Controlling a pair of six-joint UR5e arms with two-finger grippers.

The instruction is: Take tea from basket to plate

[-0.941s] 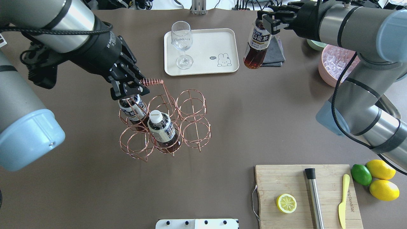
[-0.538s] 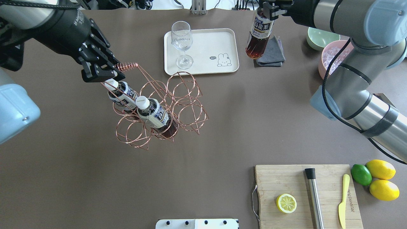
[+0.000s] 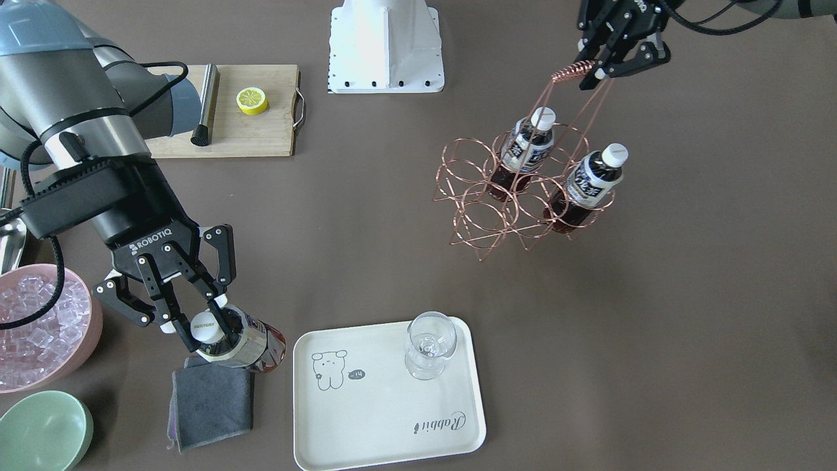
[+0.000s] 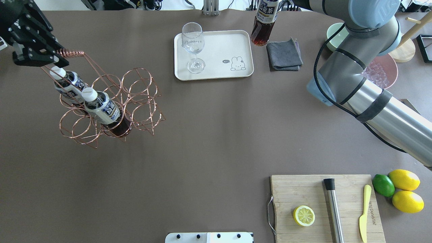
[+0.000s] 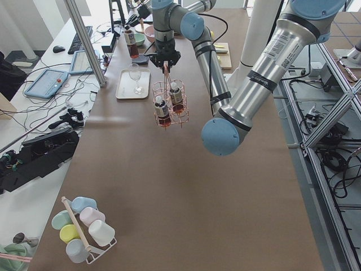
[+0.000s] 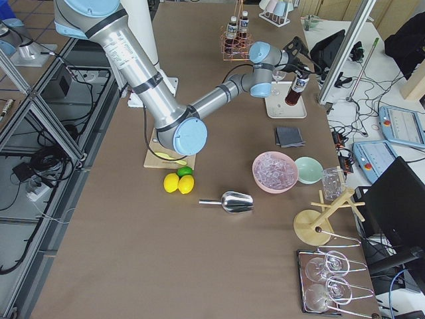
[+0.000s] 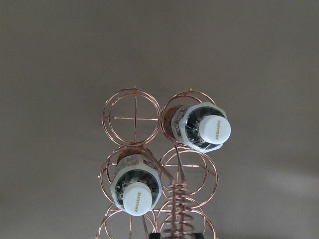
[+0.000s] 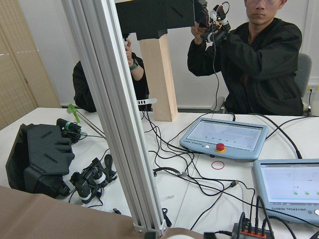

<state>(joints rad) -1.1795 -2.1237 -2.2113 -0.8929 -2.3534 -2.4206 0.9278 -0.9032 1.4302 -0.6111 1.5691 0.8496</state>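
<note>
My right gripper (image 3: 199, 320) is shut on the white cap end of a tea bottle (image 3: 255, 343). It holds the bottle tilted over a grey cloth, just beside the cream plate (image 3: 366, 425). In the overhead view the same bottle (image 4: 263, 20) is off the plate's (image 4: 236, 44) far right corner. My left gripper (image 3: 598, 69) is shut on the coiled handle (image 4: 69, 53) of the copper basket (image 4: 141, 111), which hangs tilted from it. Two more tea bottles (image 4: 69, 89) (image 4: 104, 109) stand in its rings. They also show in the left wrist view (image 7: 215, 128) (image 7: 134, 196).
A clear glass (image 4: 193, 45) stands on the plate. A grey cloth (image 4: 284, 54), a green bowl (image 3: 42, 428) and a pink bowl of ice (image 3: 39, 327) lie to the plate's right. A cutting board (image 4: 287, 189) and lemons (image 4: 403, 180) are at the near right.
My left gripper has carried the basket with its two bottles to the left and farther back. My right gripper has moved its bottle back and slightly left, toward the plate's far right corner.
</note>
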